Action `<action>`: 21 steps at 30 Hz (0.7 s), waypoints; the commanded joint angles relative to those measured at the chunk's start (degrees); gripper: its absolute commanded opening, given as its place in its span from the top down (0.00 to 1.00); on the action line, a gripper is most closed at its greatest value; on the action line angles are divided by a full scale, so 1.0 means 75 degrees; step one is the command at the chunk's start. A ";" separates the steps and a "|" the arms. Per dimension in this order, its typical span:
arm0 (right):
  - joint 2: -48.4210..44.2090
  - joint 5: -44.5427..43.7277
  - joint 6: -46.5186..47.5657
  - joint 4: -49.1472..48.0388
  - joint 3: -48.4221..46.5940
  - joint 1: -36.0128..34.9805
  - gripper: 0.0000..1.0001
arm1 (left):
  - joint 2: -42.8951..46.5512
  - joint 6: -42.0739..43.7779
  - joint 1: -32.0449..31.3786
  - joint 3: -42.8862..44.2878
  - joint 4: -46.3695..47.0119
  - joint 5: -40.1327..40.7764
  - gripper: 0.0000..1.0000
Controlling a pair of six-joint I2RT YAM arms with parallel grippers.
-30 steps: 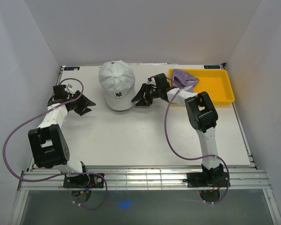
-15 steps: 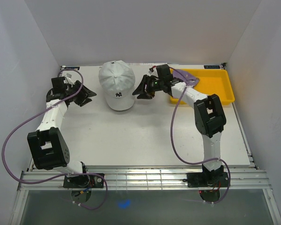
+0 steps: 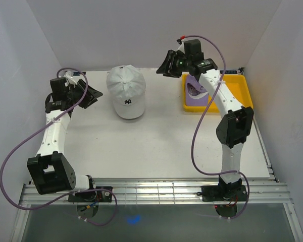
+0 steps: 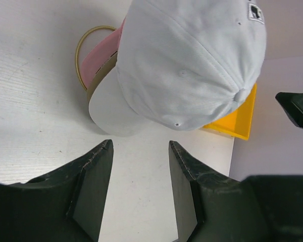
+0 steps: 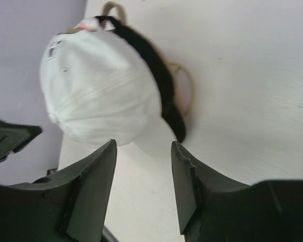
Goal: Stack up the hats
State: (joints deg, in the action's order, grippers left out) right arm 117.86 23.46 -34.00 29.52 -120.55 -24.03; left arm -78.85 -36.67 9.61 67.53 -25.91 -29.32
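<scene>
Watching the right claw [image 3: 166,64]: it's hanging high over the far edge of the counter [image 3: 141,146], jaws standing apart, gripping nothing. It's facing left, toward the white hat [image 3: 125,91], which is sitting on top of the black hat [image 5: 159,85], tan hat [image 4: 102,74] and pink hat [image 4: 98,55] at the back of the counter.

The one hat not on that pile is the purple hat [image 3: 193,98], lying in the left end of the yellow tray [image 3: 240,88]. That's the relation that matters: it's sitting below and to the right of the right claw, behind where the fingers are pointing, partly under that arm's forearm. So I'm reckoning the right arm is needing to swing round and drop before any grasp (brim direction I can't make out, the arm's covering it).

Left claw [image 3: 93,93] is hovering just left of the pile, jaws apart and empty too, with the whole pile between it and the tray. Right arm is clearly the nearer one.
</scene>
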 commanded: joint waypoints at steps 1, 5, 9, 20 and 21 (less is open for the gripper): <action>-0.0526 -0.1428 0.1145 0.1454 -0.0170 0.0578 0.47 | 0.0692 0.0096 -0.0062 0.0243 -0.0131 0.0077 0.42; -0.0808 -0.2400 0.1895 0.1852 0.0335 0.0837 0.51 | 0.0892 0.0061 -0.0144 0.0149 -0.0131 0.0054 0.42; -0.0645 -0.3057 0.2528 0.2321 0.0406 0.1047 0.51 | 0.0974 0.0037 -0.0273 0.0137 -0.0143 0.0031 0.42; -0.0176 -0.3737 0.2939 0.2475 0.0827 0.1071 0.48 | 0.1068 0.0049 -0.0472 0.0102 -0.0178 -0.0040 0.42; -0.0176 -0.3726 0.2951 0.2440 0.0955 0.1060 0.48 | 0.1079 0.0037 -0.0484 0.0102 -0.0178 -0.0040 0.42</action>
State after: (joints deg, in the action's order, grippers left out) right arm 115.79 -1.61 -13.85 48.05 -114.93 -15.84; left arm -73.28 -36.67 6.46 67.53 -26.85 -29.17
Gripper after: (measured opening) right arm 0.514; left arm 0.580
